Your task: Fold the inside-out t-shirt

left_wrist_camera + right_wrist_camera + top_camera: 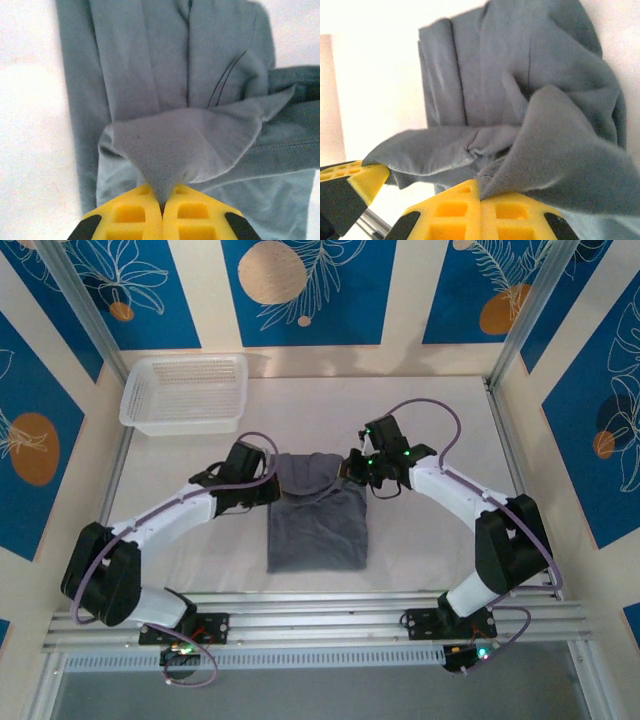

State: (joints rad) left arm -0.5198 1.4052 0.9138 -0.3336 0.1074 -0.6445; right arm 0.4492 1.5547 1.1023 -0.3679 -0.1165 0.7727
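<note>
Top external: grey inside-out t-shirt [318, 530], narrow rectangle, far edge rumpled.

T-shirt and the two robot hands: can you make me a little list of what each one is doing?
t-shirt: dark grey, folded into a narrow shape, lying mid-table
left gripper: shut, pinching the t-shirt's loose upper edge on its left side
right gripper: shut, pinching the loose upper edge on its right side
loose upper edge: bunched and pulled up at both pinches
basket: white, at the far left of the table, apart from the t-shirt
</note>
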